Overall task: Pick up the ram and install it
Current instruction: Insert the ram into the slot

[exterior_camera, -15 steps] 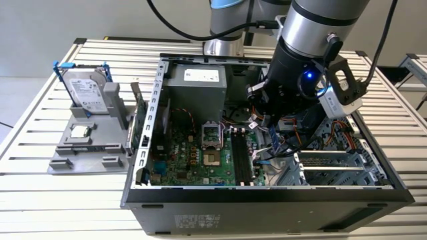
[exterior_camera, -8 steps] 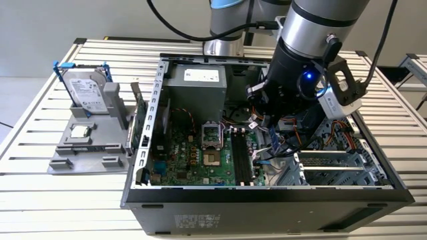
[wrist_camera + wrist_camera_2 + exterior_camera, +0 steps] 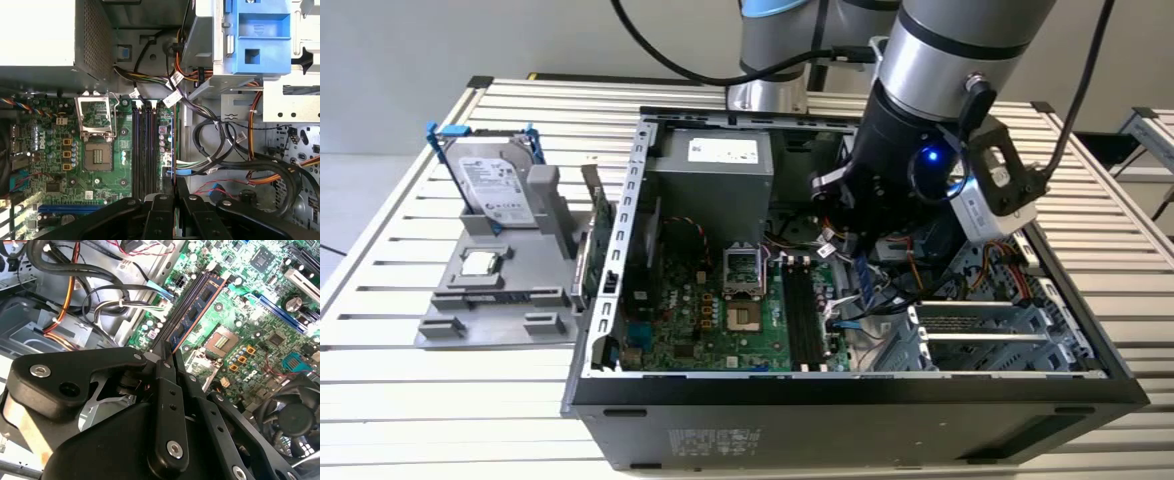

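The long, narrow bluish-green ram stick with dark chips stands on edge over the black memory slots of the green motherboard, its near end clamped between the black gripper's closed-in fingers, centre of the second wrist view. In the first wrist view the gripper sits at lower centre, the stick seen edge-on as a thin line just beside the slots. The silver CPU socket lies just beside them. In the exterior view, the grey arm reaches down into the open black computer case; a silver hard drive with blue clips stands in a grey holder at left.
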